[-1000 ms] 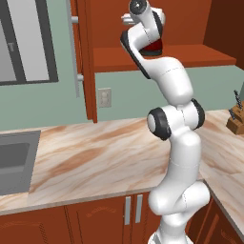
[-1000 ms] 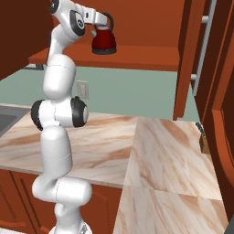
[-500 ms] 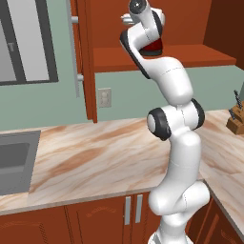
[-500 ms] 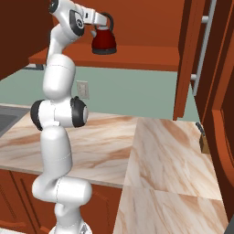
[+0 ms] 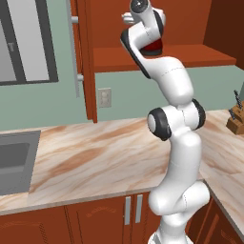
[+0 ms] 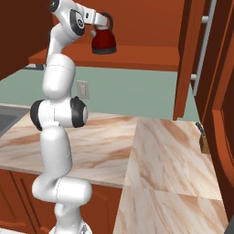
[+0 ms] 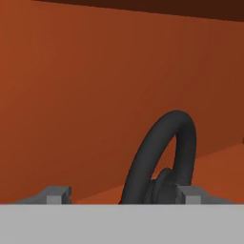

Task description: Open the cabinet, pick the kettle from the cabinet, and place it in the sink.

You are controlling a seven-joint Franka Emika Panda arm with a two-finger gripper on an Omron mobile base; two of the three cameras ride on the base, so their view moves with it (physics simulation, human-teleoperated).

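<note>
The cabinet [image 6: 137, 27] stands open, its doors swung out to either side, so the first step of the task looks done, and the work now sits at the pick. The kettle [image 6: 103, 42] rests on the cabinet's shelf, directly in front of the gripper [image 6: 101, 21], which reaches in level with the black arched handle [image 7: 164, 152]. In the hand view that handle rises between the two finger tips [image 7: 56, 194], nearer the right-hand tip than the left, with the black knob low behind it; the tips are spread with open space on the left side of the handle, so the jaws stand apart around it and are not clamped on it. Whether either tip touches the handle cannot be told. The kettle shows no lift off the shelf, so by my judgement the grasp is not yet made. What is left, as far as the pictures allow: close on the handle, draw the kettle out of the cabinet, carry it well down and away from the gripper to the sink [image 5: 14, 159], far off at the end of the countertop [image 5: 95, 157], and set it in the basin
</note>
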